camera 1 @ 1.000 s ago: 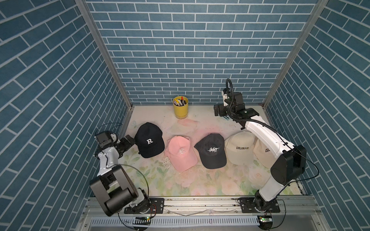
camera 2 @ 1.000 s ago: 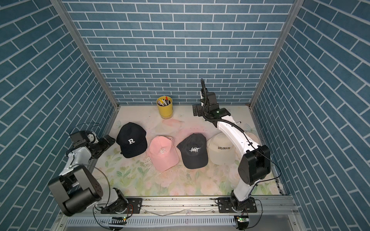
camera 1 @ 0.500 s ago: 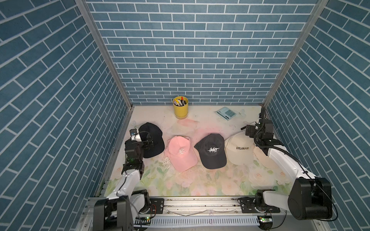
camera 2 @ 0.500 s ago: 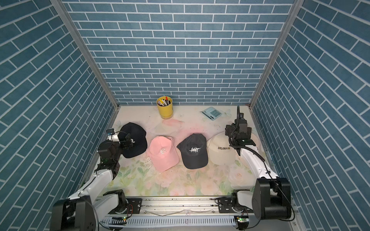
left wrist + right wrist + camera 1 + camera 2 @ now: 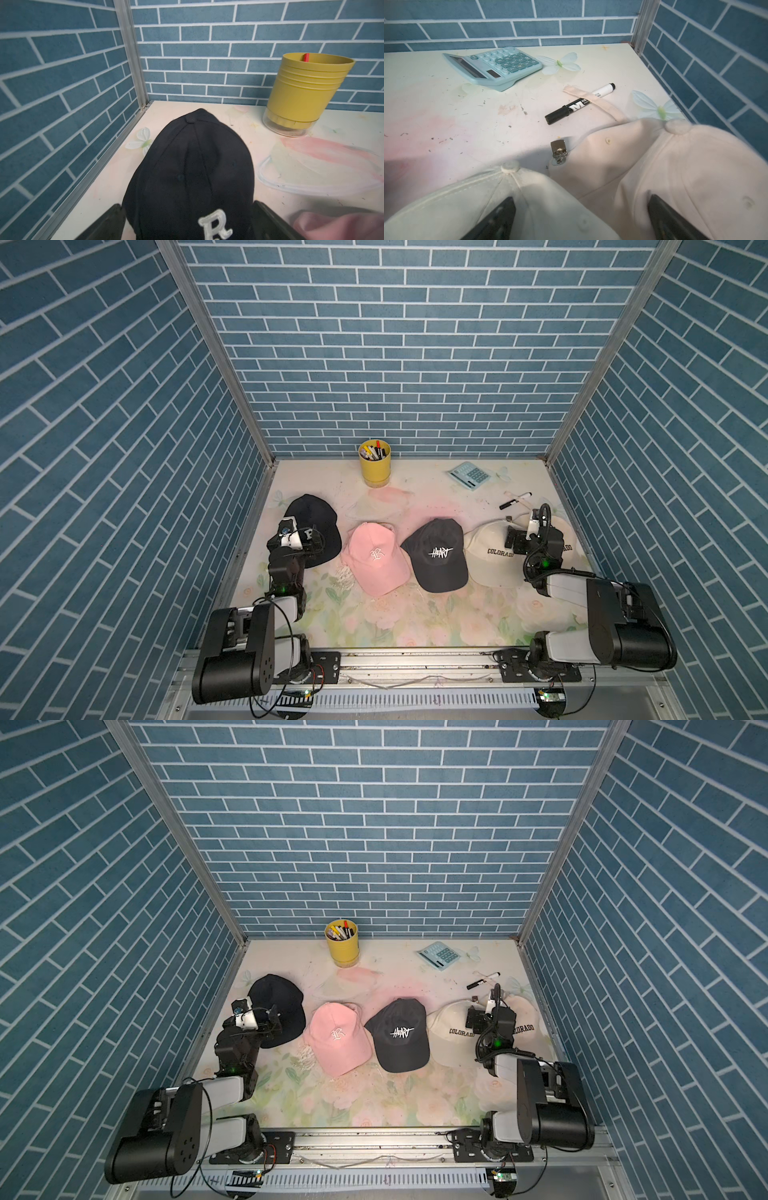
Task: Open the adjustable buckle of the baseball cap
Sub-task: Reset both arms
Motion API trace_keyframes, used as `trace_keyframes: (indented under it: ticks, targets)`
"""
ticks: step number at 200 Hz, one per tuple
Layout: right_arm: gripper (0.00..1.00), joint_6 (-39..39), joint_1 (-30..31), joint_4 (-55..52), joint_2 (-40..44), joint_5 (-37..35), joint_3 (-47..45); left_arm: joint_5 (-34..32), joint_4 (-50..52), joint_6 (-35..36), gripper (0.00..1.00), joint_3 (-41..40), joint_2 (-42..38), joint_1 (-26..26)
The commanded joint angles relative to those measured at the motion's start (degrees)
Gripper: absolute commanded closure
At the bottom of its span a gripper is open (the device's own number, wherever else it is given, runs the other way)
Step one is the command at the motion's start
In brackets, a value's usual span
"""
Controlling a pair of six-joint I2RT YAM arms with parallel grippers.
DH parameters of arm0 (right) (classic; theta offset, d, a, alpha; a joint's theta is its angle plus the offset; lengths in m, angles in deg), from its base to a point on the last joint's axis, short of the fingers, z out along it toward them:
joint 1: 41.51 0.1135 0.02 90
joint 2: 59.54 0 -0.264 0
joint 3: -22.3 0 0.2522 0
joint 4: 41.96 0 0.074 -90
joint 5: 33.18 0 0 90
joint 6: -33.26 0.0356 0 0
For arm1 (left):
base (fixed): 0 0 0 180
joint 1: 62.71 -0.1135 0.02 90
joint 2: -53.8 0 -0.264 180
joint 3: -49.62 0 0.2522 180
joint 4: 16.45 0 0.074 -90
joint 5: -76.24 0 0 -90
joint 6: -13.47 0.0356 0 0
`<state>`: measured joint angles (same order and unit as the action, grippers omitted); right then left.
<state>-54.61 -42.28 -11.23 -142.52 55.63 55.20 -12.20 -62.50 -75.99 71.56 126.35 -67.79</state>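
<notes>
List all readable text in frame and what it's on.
"R": left cap
"R": pink cap
"HEART": black cap
"COLORADO": cream cap
"OLORADO": rightmost cap, start hidden
"M": marker; smaller print unreadable
Digits on calculator keys: barely legible

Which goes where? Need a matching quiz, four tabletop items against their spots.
Items
1. yellow cup
2. calculator
3. pink cap
4. marker

Spots
A. between the black R cap and the HEART cap
B. upright, pens inside
C. under a loose beige strap
D. near the back right corner, keys up

Pairs: 1-B, 2-D, 3-A, 4-C
</notes>
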Motion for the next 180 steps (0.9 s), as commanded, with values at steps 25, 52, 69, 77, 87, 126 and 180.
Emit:
trace_keyframes:
  ticks: [25, 52, 69, 77, 87, 126, 180]
  targets:
    - [0.01, -2.75, -0.96, 6.58, -4.21, 5.64, 1.51, -2.52, -12.28, -1.89, 0.00, -0.96, 3.15, 4.96]
    - [0.01, -0.71, -1.07, 3.13, -4.61, 0.56, 3.55, -6.31, -23.33, -0.36, 0.00, -1.08, 14.02, 7.30]
    - [0.01, 0.63, -0.78, 3.38, -4.56, -3.85, 3.38, -12.40, -17.79, 0.89, 0.00, 1.52, 13.88, 10.46]
    - [0.01, 1.03, -0.72, 3.41, -4.58, -4.61, 3.47, -13.28, -18.86, 0.79, 0.00, 1.42, 14.47, 10.53]
    - [0.01, 0.99, -0.71, 3.71, -4.54, -4.77, 3.27, -13.81, -17.08, 0.37, 0.01, 2.09, 14.07, 10.53]
    - [0.01, 1.03, -0.72, 3.32, -4.60, -4.80, 3.54, -13.25, -15.90, -0.37, 0.01, 2.97, 14.49, 9.83]
    - [0.01, 1.03, -0.72, 2.67, -4.85, -4.56, 3.97, -11.50, -14.50, -0.54, 0.00, 3.59, 14.37, 9.13]
